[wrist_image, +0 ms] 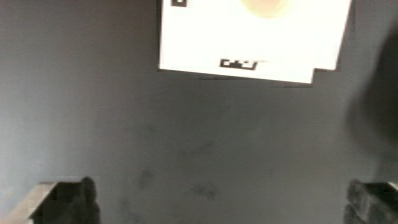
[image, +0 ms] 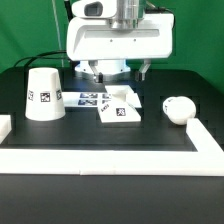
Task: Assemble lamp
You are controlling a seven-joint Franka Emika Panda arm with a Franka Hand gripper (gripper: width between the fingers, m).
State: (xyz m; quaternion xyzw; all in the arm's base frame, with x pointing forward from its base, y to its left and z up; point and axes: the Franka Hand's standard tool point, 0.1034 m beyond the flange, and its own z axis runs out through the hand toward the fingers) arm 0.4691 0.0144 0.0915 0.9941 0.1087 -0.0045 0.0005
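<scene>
The gripper point(wrist_image: 217, 200) hangs over the dark table point(image: 100, 135) with its two fingers point(wrist_image: 63, 200) spread wide and nothing between them. In the wrist view only bare tabletop lies between the fingers, and the square base point(wrist_image: 249, 40) sits ahead of them, untouched.

Read as a clock face in the exterior view, with the gripper at the centre:
- **Base:** it lies close by at about six o'clock, flat on the table. One corner touches or overlaps the end of the marker board point(image: 85, 98), which runs off toward eight o'clock.
- **Shade:** the shade point(image: 43, 93) stands upright at about eight o'clock, wide end down, well apart from the base.
- **Bulb:** the bulb point(image: 178, 108) lies on its side at about four o'clock, also well apart.

By my reading the lamp is not yet begun, since all three parts rest separately. The bulb has yet to go into the base, and the shade has yet to go over it.

The only container-like thing is the hollow shade, and its inside is hidden. A low white rim point(image: 100, 160) borders the table and encloses the loose parts.
</scene>
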